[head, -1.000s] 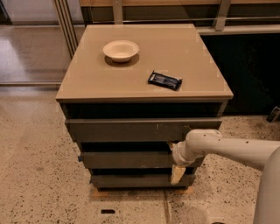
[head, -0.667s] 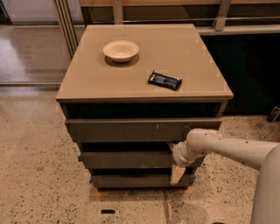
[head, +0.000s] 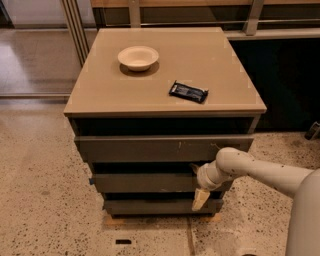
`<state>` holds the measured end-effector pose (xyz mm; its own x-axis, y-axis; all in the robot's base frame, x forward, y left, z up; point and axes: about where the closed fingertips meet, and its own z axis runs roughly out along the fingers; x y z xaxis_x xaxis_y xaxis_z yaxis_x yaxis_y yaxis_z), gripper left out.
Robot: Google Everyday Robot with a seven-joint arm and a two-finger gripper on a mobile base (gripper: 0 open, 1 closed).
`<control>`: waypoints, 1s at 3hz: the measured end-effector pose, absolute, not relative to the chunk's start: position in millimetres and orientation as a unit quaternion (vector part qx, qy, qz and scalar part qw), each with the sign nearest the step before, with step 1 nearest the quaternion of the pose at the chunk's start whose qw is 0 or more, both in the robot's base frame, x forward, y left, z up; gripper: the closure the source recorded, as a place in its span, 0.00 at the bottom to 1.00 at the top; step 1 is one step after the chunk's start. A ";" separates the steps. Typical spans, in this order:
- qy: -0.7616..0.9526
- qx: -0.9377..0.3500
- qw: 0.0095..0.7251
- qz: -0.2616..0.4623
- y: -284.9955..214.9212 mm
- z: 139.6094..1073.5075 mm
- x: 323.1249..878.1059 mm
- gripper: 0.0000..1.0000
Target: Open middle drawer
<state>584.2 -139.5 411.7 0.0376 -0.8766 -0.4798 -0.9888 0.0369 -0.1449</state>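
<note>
Checking what's hidden first: the arm [head: 260,172] comes in from the right and is cut off by the frame edge, and its wrist covers the right part of the middle drawer [head: 145,182]. The gripper [head: 198,186] sits against that drawer's front, right of centre, with a pale tip hanging down over the gap toward the bottom drawer [head: 150,206]. It's fully open, but can't tell whether it has hold of anything, since the wrist blocks the contact spot. Drawer interiors are just dark gaps. There's a small dark item on the floor [head: 40,175] near the bottom edge, too small to identify. The cabinet [head: 200,55] has a flat tan top carrying a pale bowl [head: 138,57] at rear left and a dark packet [head: 188,92] nearer the front right, well apart. The floor is speckled terrazzo, a railing [head: 200,4] runs along the back, and a flat board [head: 115,219] pokes out under the cabinet. The middle drawer is the second of three fronts, below the top drawer [head: 130,148] with pale scratches. Its long axis runs left-right across the view, front face toward the camera, with a blue mark [head: 91,181] at its left end.
</note>
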 end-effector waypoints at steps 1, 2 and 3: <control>0.683 -0.683 0.228 0.123 -139.5 411.7 584.1 0.00; 0.682 -0.689 0.213 0.121 -139.3 411.4 575.7 0.00; 0.684 -0.692 0.193 0.127 -137.6 414.4 563.3 0.00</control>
